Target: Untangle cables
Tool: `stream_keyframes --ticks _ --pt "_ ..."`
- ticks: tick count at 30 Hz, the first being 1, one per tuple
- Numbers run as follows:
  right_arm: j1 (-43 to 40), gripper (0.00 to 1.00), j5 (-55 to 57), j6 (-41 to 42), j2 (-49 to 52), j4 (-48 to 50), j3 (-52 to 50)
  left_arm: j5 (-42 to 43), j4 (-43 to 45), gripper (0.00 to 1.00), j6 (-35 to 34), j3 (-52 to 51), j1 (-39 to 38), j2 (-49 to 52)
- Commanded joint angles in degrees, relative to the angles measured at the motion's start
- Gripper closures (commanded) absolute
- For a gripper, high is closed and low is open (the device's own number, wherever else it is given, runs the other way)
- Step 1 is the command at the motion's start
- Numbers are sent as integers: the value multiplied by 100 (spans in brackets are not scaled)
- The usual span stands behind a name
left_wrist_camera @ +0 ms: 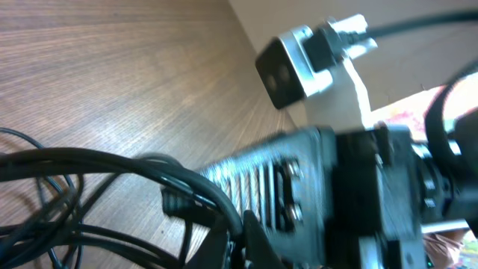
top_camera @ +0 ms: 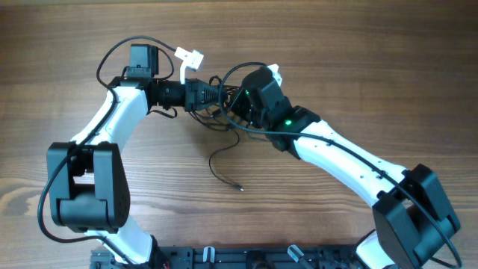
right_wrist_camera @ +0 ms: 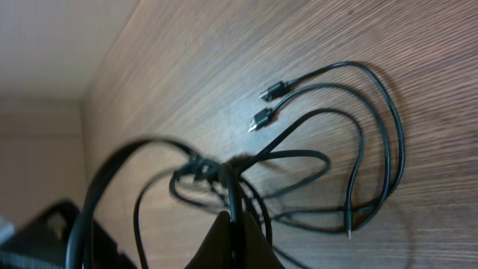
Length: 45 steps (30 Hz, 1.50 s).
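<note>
The cables [right_wrist_camera: 226,167] lie knotted mid-counter [top_camera: 336,60], one loose tail trailing toward the near edge, with the left end effector [left_wrist_camera: 239,235] and right end effector [right_wrist_camera: 233,224] both clamped on the tangle, nose to nose, crowding it.

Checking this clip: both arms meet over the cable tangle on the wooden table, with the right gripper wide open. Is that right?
One detail is off. The right gripper is not wide open: the right wrist view shows its fingers pinched shut on the cables. The rest stands: both arms meet over the cables on the wooden table.
</note>
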Motion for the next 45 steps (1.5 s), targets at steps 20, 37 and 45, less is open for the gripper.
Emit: stream_keyframes --ticks 20,37,45 --pt "68 55 -1360 -2037 85 -22 -50 -2332 411 96 -3582 4 278 -26" --pt "81 51 -1364 -2463 85 -914 -52 -2612 190 96 -6153 4 267 -26" --pt "168 51 -1185 -2465 111 -940 -55 -2614 15 96 -7099 4 267 -26"
